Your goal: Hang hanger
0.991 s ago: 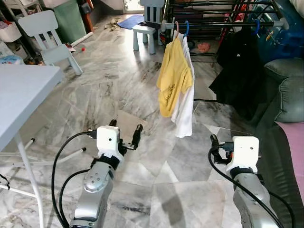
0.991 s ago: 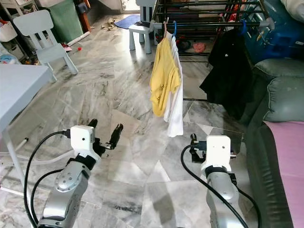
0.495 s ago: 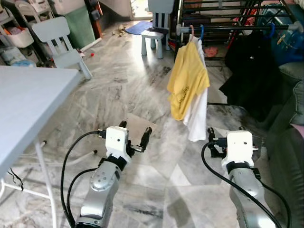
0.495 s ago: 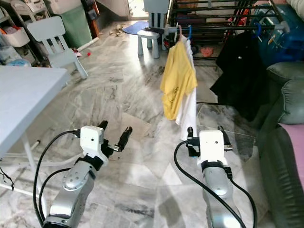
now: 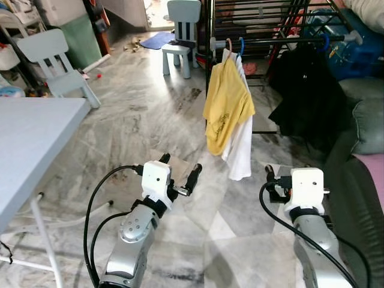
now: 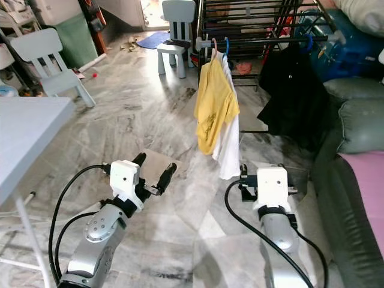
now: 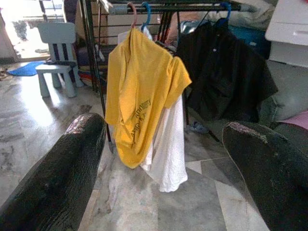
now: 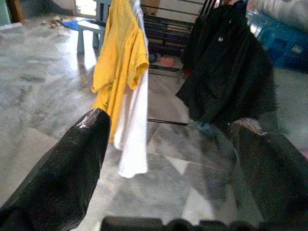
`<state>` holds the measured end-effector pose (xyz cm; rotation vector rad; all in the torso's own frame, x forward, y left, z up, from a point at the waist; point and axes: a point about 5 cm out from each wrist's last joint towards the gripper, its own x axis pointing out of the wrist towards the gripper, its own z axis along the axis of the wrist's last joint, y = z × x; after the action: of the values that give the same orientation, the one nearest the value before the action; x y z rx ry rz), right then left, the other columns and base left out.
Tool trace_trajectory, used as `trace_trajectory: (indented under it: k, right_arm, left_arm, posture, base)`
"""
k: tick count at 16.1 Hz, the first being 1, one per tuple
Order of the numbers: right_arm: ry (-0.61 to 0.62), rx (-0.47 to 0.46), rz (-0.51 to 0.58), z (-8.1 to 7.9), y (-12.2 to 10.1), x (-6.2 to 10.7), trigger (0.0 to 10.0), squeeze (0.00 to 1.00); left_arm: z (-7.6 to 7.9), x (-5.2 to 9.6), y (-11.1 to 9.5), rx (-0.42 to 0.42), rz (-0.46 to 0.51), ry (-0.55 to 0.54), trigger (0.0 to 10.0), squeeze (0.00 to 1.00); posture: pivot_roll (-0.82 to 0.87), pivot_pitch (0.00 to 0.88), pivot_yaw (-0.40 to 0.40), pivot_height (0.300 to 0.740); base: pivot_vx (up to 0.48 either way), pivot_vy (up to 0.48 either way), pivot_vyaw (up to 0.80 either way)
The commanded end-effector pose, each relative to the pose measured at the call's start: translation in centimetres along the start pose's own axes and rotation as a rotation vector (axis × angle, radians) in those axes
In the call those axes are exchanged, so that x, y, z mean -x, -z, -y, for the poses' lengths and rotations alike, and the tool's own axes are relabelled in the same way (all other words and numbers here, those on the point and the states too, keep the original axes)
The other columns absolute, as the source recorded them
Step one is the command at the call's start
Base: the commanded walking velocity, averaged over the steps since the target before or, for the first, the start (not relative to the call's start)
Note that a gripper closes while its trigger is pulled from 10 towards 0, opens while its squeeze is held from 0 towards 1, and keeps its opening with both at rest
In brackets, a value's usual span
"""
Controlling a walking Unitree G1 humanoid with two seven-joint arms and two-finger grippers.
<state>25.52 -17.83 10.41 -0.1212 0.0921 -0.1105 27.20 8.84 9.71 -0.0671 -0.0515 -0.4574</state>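
Both claws are held low over the marble floor [image 5: 138, 120] with nothing between their fingers: the left claw [image 5: 180, 174] is spread wide, and the right claw [image 8: 168, 159] is likewise released, as the wrist views show with each pair of black fingers well apart and empty.

The task's things are found on the drying rack [image 5: 270, 24] ahead. A pink hanger [image 7: 131, 9] carrying a yellow shirt [image 5: 225, 108] and a blue hanger [image 7: 146, 10] carrying a white shirt [image 5: 243, 150] are hooked side by side on the rack's rail, with a black garment [image 5: 303, 90] hung further to the right. No loose hanger is seen on the floor or on the desk [image 5: 30, 132].

A hanger of this kind is judged light, thin and stiff, probably smooth plastic and somewhat slippery, while the cloth on it is soft and swings freely. A hold is best taken at the neck just below the hook, or on a shoulder arm through the cloth, so that the hook is left free for the rail.
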Motion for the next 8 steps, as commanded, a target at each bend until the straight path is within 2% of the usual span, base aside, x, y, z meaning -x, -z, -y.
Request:
trace_trajectory:
  k: [1, 3, 8]
  right_arm:
    - [0.002, -0.001, -0.003, -0.23, -0.01, -0.12, 10.0, 0.0]
    - [-0.005, -0.025, -0.04, -0.35, 0.37, 0.08, 10.0, 0.0]
    - [-0.035, -0.029, -0.036, -0.51, 0.1, 0.13, 10.0, 0.0]
  left_arm:
    - [-0.31, 0.2, -0.07, -0.014, 0.0, -0.005, 10.0, 0.0]
    - [-0.23, 0.29, 0.04, -0.016, -0.004, -0.003, 10.0, 0.0]
    - [0.08, 0.21, 0.18, -0.021, -0.007, 0.01, 10.0, 0.0]
  posture:
    - [-0.17, 0.073, 0.107, 0.74]
    - [-0.17, 0.077, 0.104, 0.74]
    - [-0.18, 0.072, 0.097, 0.74]
  base:
    - [0.48, 0.0, 0.0]
    - [0.48, 0.0, 0.0]
    - [0.48, 0.0, 0.0]
